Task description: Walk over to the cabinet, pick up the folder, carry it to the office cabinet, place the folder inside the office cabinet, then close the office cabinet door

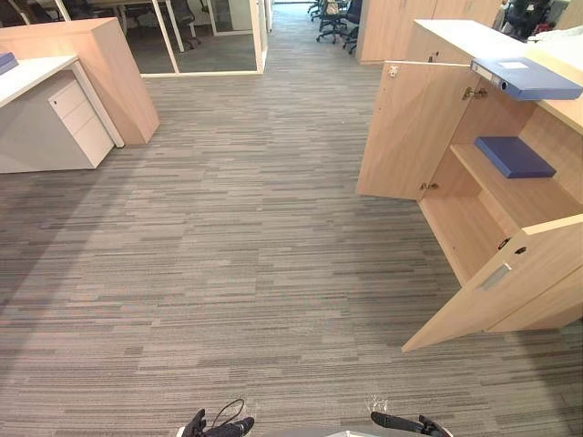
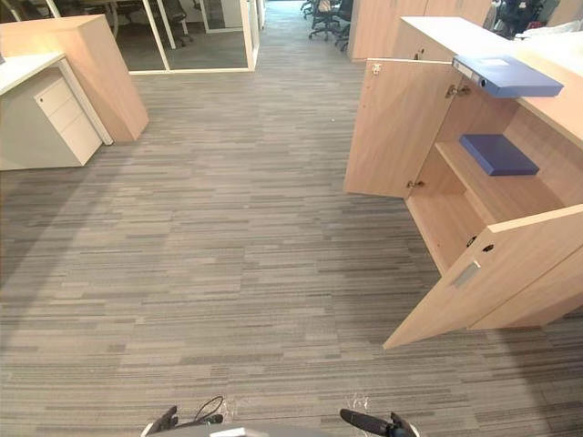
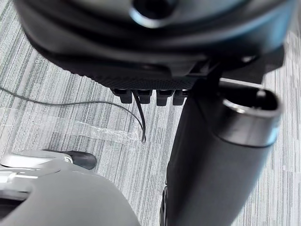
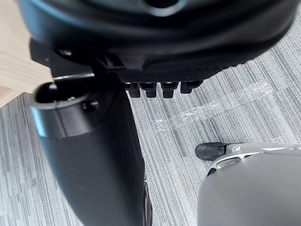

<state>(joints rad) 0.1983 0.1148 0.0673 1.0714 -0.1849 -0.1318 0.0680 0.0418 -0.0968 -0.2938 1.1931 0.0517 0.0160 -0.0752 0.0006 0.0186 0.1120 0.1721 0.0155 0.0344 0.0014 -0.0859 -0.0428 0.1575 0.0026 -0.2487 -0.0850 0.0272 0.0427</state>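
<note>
A light blue folder (image 1: 528,80) lies flat on top of the wooden office cabinet (image 1: 474,228) at the right. Both cabinet doors stand open: one door (image 1: 410,127) swings out at the far side, the other door (image 1: 496,287) at the near side. A darker blue folder (image 1: 515,157) rests on the shelf inside. My left hand (image 1: 196,425) and right hand (image 1: 405,422) hang low at the near edge, far from the cabinet. In the wrist views the left hand (image 3: 150,42) and the right hand (image 4: 160,42) have relaxed fingers over grey carpet and hold nothing.
Striped grey carpet stretches between me and the cabinet. A white desk with a drawer unit (image 1: 77,118) and a wooden partition (image 1: 109,64) stand at the far left. Glass walls (image 1: 200,36) and office chairs (image 1: 332,18) are at the back.
</note>
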